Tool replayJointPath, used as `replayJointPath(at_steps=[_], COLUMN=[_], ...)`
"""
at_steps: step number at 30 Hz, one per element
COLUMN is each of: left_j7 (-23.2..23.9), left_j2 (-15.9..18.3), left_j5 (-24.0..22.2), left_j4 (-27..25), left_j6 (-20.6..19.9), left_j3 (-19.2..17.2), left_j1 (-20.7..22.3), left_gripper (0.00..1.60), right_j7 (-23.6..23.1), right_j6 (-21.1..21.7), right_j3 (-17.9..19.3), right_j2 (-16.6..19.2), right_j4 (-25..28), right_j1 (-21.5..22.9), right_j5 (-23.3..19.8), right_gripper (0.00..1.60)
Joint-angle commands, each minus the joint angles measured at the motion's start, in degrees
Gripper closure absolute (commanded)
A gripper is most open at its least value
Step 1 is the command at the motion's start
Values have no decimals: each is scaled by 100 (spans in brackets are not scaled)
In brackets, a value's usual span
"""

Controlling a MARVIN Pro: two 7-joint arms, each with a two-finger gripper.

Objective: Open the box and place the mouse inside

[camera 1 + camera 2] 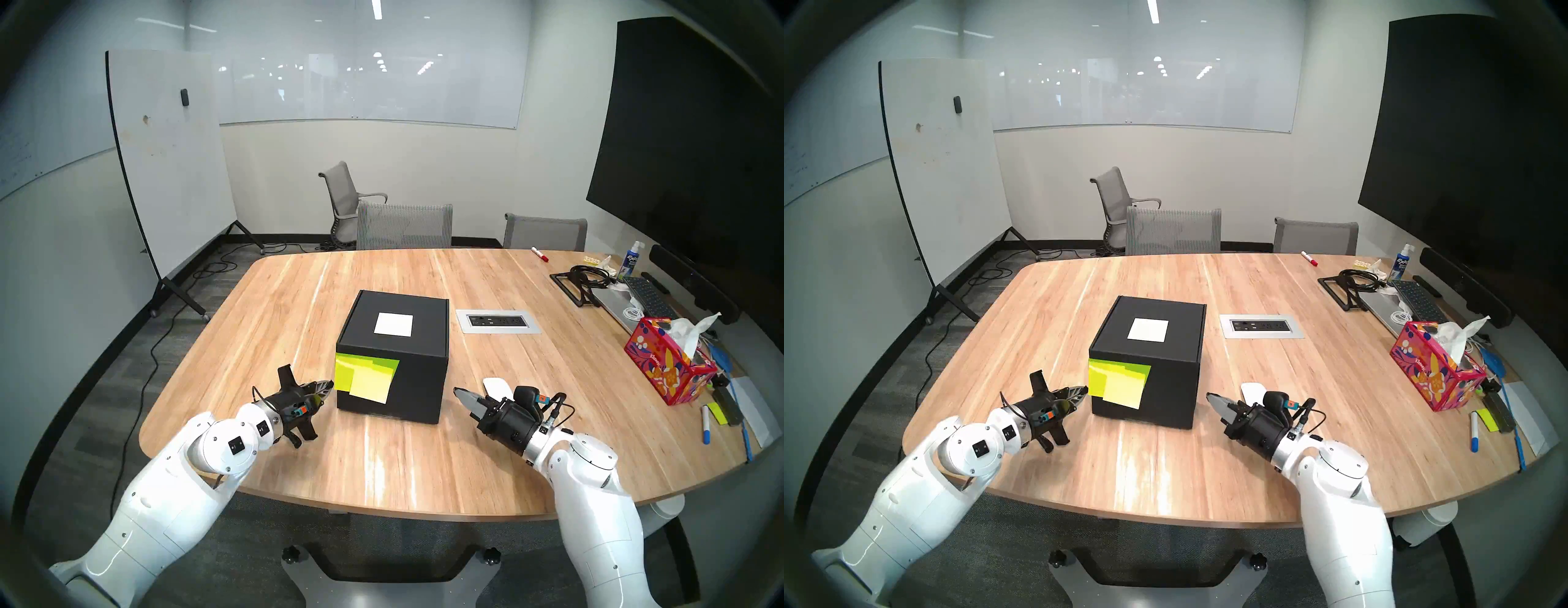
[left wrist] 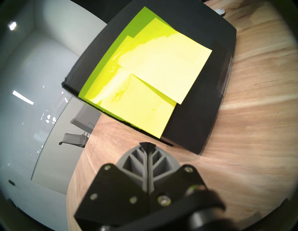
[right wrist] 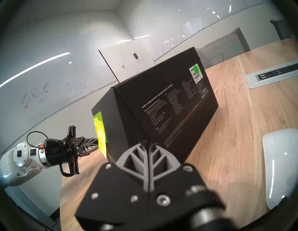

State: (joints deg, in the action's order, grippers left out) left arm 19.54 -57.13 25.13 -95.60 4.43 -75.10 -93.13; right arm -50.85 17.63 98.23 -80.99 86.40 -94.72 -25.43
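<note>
- Box-facing left pincer (image 1: pixel 326 385): its two grey ribbed, leaf-shaped fingers are pressed tight together with nothing between them, the tip just beside the left edge of the sticky notes (image 1: pixel 365 378); whether it touches the paper I cannot tell.
- Right pincer (image 1: pixel 460 394): likewise closed to a point and empty, held level, aimed at the lower right corner of the box and apart from it.
- Mouse (image 1: pixel 496 386): smooth, glossy white, low oval shell lying flat on the counter just beyond the right pincer, partly hidden behind the wrist in the head views.
- Box (image 1: pixel 394 365): matte black cardboard cube, lid down, standing mid-counter between the two pincers; a white square label (image 1: pixel 393 324) lies flat on top, overlapping yellow-green paper squares hang on the front flap, and fine white print with a green round sticker covers the side seen by the right wrist.
- Counter (image 1: pixel 382 458): pale streaked wood planks with rounded corners and a metal outlet plate (image 1: pixel 498 321) set in.
- Tissue box (image 1: pixel 668 369): red floral card, crumpled white tissue sticking up, far right.
</note>
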Motion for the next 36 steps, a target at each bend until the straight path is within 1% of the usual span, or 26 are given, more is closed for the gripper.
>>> replayJointPath(at_steps=[1, 18, 36], left_j7=[13, 22, 72], left_j2=[-4, 42, 75], left_j5=[-27, -92, -179], left_j4=[-126, -155, -134], left_j6=[-14, -22, -50], left_j3=[-24, -31, -24], left_j1=[41, 28, 62], left_gripper=[160, 160, 160], right_j7=[-116, -416, -565], right_j6=[-66, -161, -149], right_j3=[8, -67, -88], right_j2=[-3, -30, -78], right_j4=[-101, -534, -718], right_j1=[224, 469, 568], right_j5=[-85, -138, -227], right_gripper=[160, 160, 160])
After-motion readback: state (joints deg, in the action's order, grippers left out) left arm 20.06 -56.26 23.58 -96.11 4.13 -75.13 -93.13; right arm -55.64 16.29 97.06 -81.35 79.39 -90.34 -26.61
